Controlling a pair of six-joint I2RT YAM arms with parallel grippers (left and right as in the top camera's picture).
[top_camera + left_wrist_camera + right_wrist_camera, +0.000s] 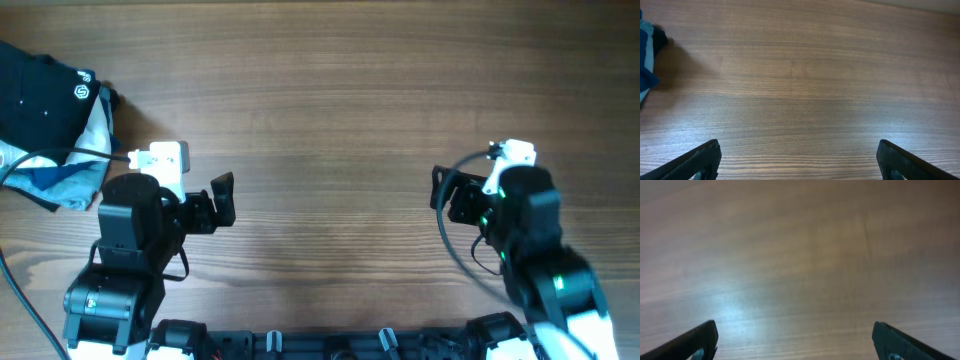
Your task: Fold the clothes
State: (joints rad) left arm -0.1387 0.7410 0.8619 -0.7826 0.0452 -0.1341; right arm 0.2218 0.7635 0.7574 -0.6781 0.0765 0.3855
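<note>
The black garment (35, 95) lies folded at the far left edge of the table in the overhead view, with a small white round logo (82, 92) on its right corner. A dark bit of it shows at the left edge of the left wrist view (659, 38). My left gripper (222, 198) is open and empty, right of the pile and apart from it; its fingers frame bare wood in the left wrist view (799, 160). My right gripper (445, 195) is open and empty over bare table at the right, and its wrist view (795, 340) shows only wood.
A white cloth (97, 130) and a blue folded garment (60, 182) lie under and beside the black garment; the blue one also shows in the left wrist view (645, 55). A cable (60, 160) runs over the pile. The wooden table (330, 120) spans the view.
</note>
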